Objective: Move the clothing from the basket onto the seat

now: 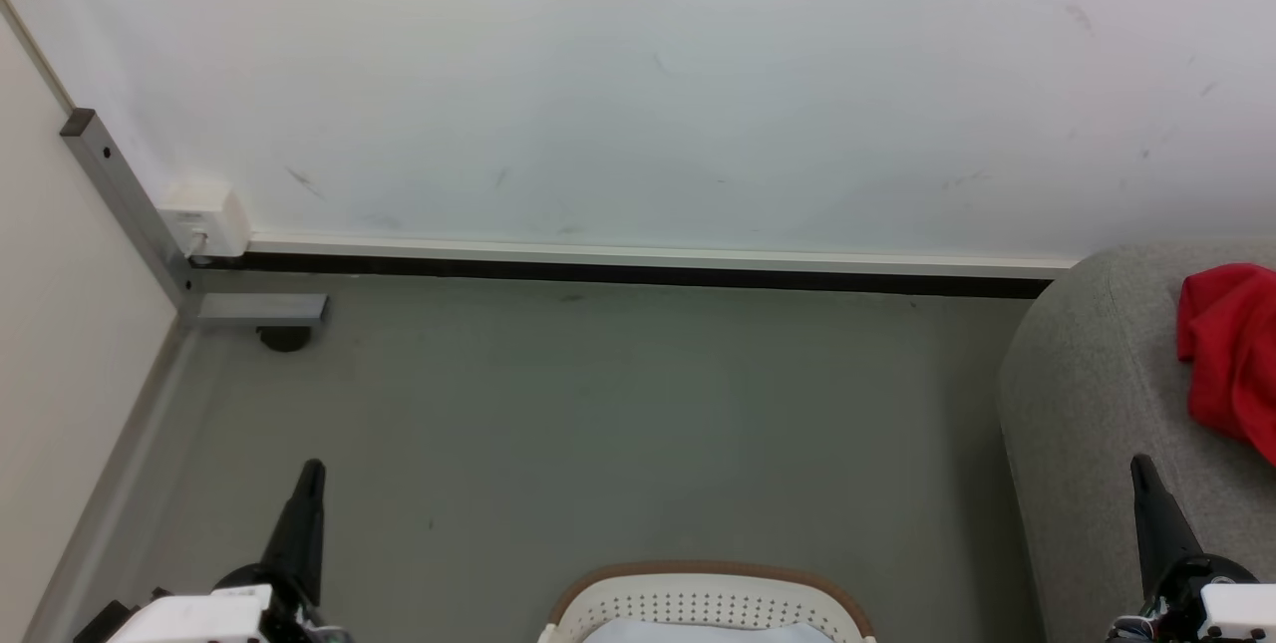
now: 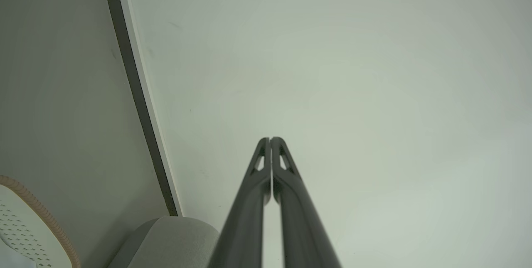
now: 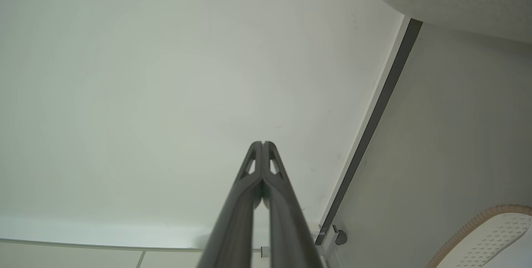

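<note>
Hanging idle with each pair of fingers pressed together on nothing, the left gripper (image 1: 311,470) and right gripper (image 1: 1139,465) are flanking the basket (image 1: 708,591) between them, seemingly because the red clothing (image 1: 1231,354) is already lying on the seat (image 1: 1092,394), just beyond the right fingertips.

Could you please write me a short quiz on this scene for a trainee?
1. What colour is the rim of the basket?
2. True or false: the left gripper is open.
3. The clothing lies: A in the basket, B on the seat, C in the left gripper.
Key: 1 brown; 2 false; 3 B.
</note>
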Available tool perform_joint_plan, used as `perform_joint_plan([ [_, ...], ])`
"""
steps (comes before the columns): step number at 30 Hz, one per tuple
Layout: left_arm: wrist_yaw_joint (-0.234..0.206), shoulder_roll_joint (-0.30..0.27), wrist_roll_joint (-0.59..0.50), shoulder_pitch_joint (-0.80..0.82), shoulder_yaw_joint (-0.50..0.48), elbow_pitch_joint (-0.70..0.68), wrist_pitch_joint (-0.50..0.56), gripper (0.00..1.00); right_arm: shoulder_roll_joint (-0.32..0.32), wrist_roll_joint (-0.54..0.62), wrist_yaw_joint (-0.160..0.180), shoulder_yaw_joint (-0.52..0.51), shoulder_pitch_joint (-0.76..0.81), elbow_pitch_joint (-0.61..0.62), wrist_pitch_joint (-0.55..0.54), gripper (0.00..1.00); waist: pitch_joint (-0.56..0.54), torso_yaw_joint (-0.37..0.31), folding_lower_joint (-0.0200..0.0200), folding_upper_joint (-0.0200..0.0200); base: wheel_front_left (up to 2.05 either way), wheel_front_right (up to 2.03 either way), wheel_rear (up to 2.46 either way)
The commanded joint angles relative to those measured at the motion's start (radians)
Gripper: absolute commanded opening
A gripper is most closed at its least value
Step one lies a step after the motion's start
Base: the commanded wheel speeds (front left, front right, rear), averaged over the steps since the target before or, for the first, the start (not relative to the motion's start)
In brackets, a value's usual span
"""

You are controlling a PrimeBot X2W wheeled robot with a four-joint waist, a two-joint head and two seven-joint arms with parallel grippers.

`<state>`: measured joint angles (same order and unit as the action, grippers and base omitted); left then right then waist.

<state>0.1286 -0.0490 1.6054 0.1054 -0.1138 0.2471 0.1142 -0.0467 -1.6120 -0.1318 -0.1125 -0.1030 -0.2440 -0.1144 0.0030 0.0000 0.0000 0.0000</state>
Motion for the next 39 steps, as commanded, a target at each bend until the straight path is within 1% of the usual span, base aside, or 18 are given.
perform_joint_plan([
  [1, 0.005, -0.002, 0.013, 0.010, -0.002, -0.002, 0.004, 0.00, -0.007, -0.002, 0.002, -0.003, -0.014, -0.002, -0.003, 0.00, 0.000, 0.000, 0.0000, 0.0000, 0.00, 0.00, 0.00],
  [39, 0.005, -0.002, 0.014, 0.009, -0.002, -0.003, 0.004, 0.00, -0.007, -0.002, 0.002, -0.003, -0.014, -0.002, -0.003, 0.00, 0.000, 0.000, 0.0000, 0.0000, 0.00, 0.00, 0.00],
])
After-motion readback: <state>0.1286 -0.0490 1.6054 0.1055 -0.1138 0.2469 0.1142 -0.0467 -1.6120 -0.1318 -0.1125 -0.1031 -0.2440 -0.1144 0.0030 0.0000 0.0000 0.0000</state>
